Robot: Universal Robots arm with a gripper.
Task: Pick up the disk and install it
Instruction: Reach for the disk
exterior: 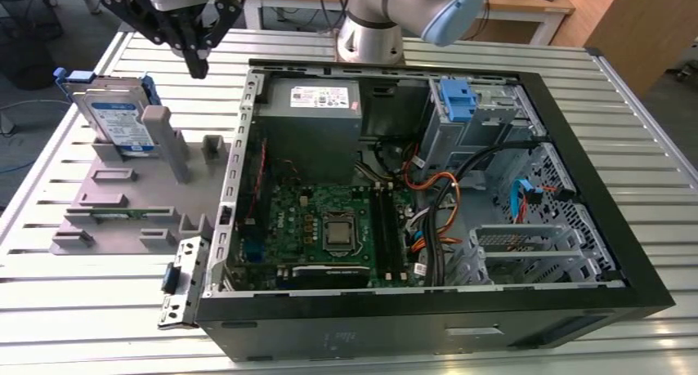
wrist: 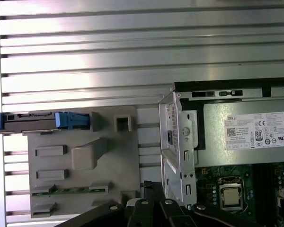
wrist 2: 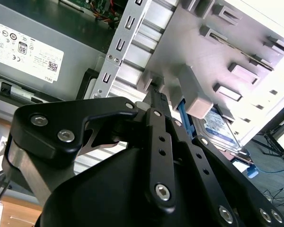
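The tool (exterior: pixel 196 62) is seen in the exterior view with its fingers pressed together and nothing pinched between them. It is hung above the table (exterior: pixel 65 310), close to the corner of the open computer case (exterior: pixel 643 297) that lies toward the exterior view's left. Near it, further to the exterior view's left and lower down, the disk (exterior: pixel 114 113) is stood on edge in a grey fixture (exterior: pixel 131 207), apart from the tool and untouched by it. Its labelled face is turned to the camera and blue rails are carried along its edges. The coming move is judged to turn on this offset. The disk lies to the side of and beneath the tool, and its long axis is laid along the table's slats, so its thin upper edge is what is offered from above. This is made plain in the first wrist view, where the disk (wrist: pixel 33 122) is shown edge-on as a narrow strip parallel to the slats, which is only hinted at in the exterior view. The label is given by the exterior view and, in part, by the second wrist view, where the disk (wrist 2: pixel 222 130) is glimpsed past the closed fingers (wrist 2: pixel 156 142), behind a post of the fixture. Farther off, inside the case, the grey power supply (exterior: pixel 314 105) and a bare blue clip (exterior: pixel 458 97) at the drive bay are seen, and the disk is judged not yet installed.
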